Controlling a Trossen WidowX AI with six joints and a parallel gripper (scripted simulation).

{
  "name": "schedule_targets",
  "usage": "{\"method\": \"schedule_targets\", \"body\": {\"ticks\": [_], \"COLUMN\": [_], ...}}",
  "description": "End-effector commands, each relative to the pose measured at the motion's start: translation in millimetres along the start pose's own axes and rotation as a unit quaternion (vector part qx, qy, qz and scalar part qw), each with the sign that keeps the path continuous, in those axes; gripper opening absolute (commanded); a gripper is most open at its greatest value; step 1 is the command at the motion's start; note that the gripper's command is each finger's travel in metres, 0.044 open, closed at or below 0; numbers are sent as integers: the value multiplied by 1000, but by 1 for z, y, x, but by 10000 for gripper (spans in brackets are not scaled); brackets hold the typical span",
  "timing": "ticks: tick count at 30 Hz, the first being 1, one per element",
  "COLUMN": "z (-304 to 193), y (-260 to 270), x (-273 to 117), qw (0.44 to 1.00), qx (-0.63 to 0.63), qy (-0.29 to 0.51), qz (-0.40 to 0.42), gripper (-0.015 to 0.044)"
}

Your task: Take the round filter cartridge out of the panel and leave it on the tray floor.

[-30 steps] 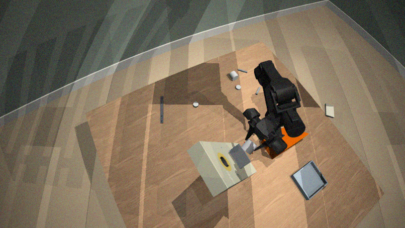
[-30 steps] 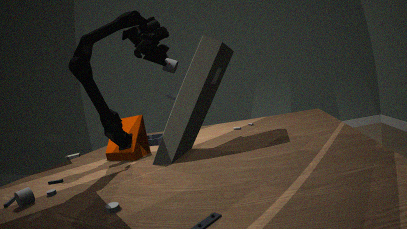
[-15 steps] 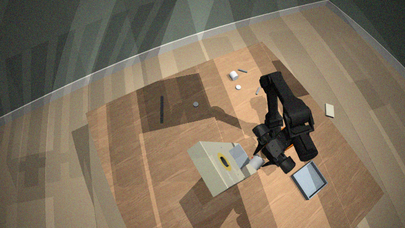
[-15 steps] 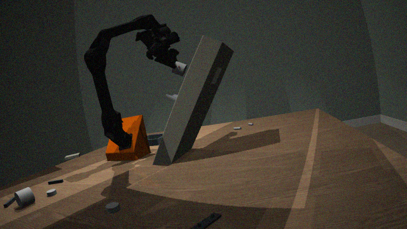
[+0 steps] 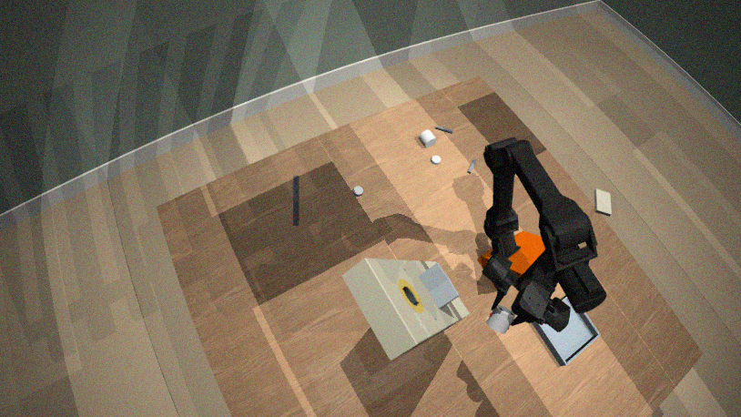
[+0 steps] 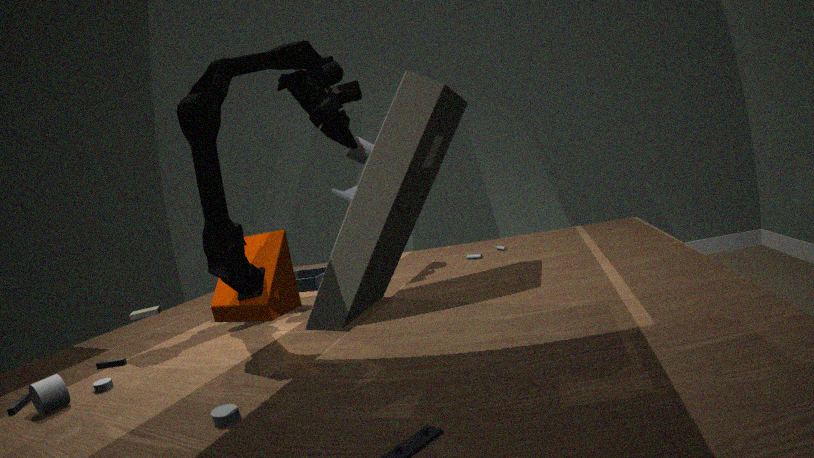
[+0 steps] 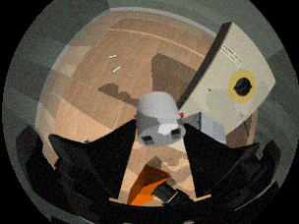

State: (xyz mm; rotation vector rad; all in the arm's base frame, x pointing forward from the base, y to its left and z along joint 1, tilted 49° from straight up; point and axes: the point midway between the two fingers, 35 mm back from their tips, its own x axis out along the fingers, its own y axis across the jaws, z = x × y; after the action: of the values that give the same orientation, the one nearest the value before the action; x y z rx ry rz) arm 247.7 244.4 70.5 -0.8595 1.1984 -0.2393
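The grey-white filter cartridge [image 5: 500,320] [image 6: 360,150] [image 7: 158,110] is out of the service panel [image 5: 378,306] [image 6: 378,210] [image 7: 216,69], held in the air. My gripper [image 5: 504,314] [image 7: 160,125] is shut on it, one finger on each side; its two-slotted face points back toward the gripper in the wrist view. The panel leans, and its round opening [image 5: 410,295] [image 7: 243,86] is empty inside a yellow ring. The blue-grey tray [image 5: 567,340] [image 6: 310,279] lies to the right of the cartridge in the top view, partly hidden by the arm.
A blue-grey ledge [image 5: 439,285] [image 7: 212,129] juts from the panel face. An orange wedge block [image 5: 527,249] [image 6: 284,284] [image 7: 143,189] sits by the arm. A white cylinder [image 5: 427,138] [image 6: 49,394], small discs and dark strips lie farther off. A pale block [image 5: 603,202] [image 6: 145,312] lies beyond the arm.
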Motion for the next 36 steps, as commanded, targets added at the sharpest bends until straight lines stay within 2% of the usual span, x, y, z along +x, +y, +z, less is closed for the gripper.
{"method": "schedule_targets", "body": {"ticks": [1, 14, 23, 36], "z": [-13, -56, -63, -139], "y": [35, 135, 143, 193], "x": [1, -5, -5, 12], "qw": [996, 928, 919, 862], "qx": [-80, -321, -338, -435], "qy": [9, -2, -4, -7], "qz": [44, 191, 202, 260], "gripper": [0, 0, 0, 0]}}
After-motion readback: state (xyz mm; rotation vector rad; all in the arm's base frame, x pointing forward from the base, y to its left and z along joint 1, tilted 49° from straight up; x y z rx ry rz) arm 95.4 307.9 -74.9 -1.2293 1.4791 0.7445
